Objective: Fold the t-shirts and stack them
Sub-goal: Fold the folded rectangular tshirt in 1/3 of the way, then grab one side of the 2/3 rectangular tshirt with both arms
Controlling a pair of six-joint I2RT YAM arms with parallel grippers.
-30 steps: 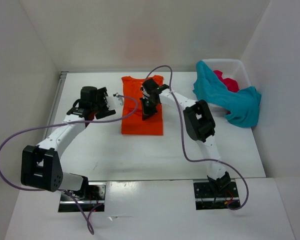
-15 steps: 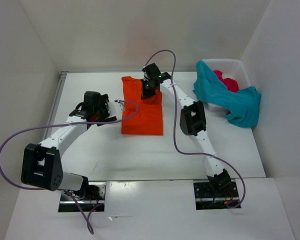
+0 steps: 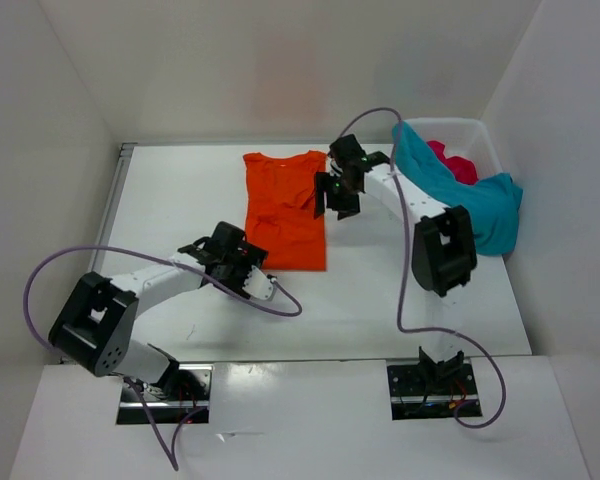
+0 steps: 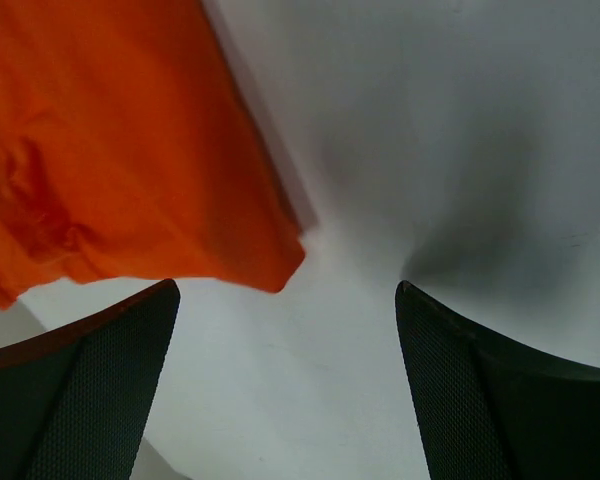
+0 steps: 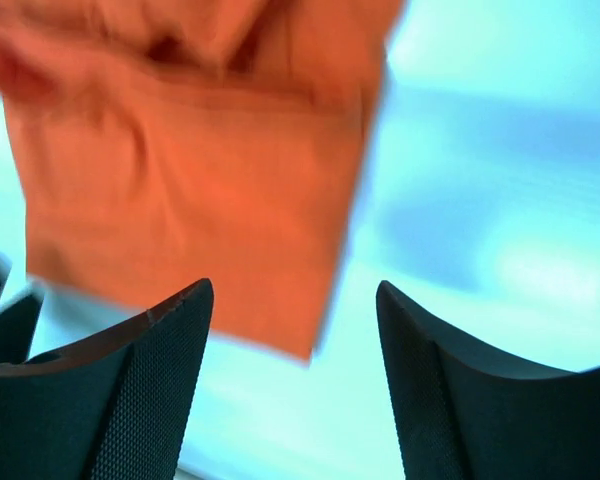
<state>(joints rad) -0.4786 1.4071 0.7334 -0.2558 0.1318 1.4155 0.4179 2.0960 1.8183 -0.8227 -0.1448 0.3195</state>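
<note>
**A:** What is going on nearest the arm bases?
**B:** The left claw [image 4: 285, 288] is hovering low with its jaws spread wide. It is gripping nothing, and it is sitting right over the near left corner of the orange t-shirt [image 3: 285, 215].
**A:** How is that shirt lying?
**B:** It is lying flat on the tabletop [image 3: 180, 200] as a long narrow rectangle, with the collar at its far end.
**A:** Is the right claw [image 5: 292, 288] holding it?
**B:** No. It is hanging released just off the shirt's right edge, toward the far end, with nothing between its fingers.
**A:** And farther back?
**B:** The teal t-shirt [image 3: 470, 205] is draping over the rim of the white basket [image 3: 480, 130] at the far right and spilling onto the tabletop. The pink-red t-shirt [image 3: 458, 163] is sitting bunched inside the basket.
</note>
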